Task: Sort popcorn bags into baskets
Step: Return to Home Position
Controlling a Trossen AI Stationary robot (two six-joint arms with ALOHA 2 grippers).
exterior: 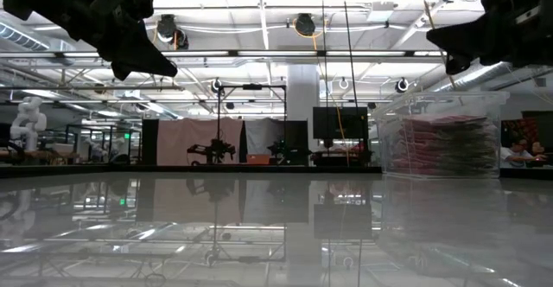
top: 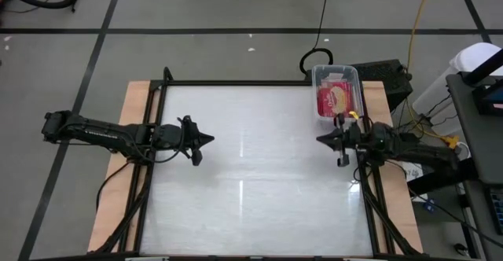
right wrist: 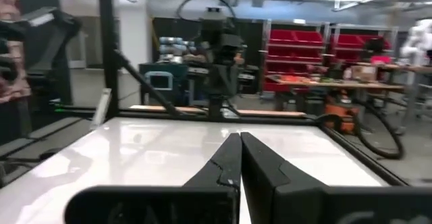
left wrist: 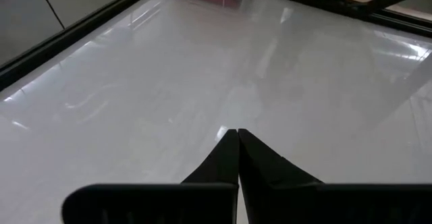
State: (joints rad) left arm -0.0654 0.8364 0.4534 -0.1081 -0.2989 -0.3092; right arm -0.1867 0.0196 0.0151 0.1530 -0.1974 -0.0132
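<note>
The popcorn bags (top: 335, 100) lie stacked flat inside the clear basket (top: 317, 76), which stands at the far right corner of the table (top: 251, 182). The top bag shows its yellow popcorn picture. From the low view the red stack (exterior: 441, 144) fills most of the basket's height behind its transparent wall (exterior: 393, 114).

My left claw (top: 206, 140) hangs above the left-centre of the table, pointing right. Its two fingers are pressed together tip to tip and hold nothing — the wrist view shows them meeting in one point (left wrist: 237, 133) over the bare white surface.

My right claw (top: 321, 140) hangs above the right side of the table, just near of the basket, pointing left toward the other claw. Its fingers are likewise closed tip to tip (right wrist: 239, 137) and empty.

Both claws sit well above the tabletop — the left (exterior: 164, 66) and the right (exterior: 436, 36) show high in the low view, well apart from each other.
</note>
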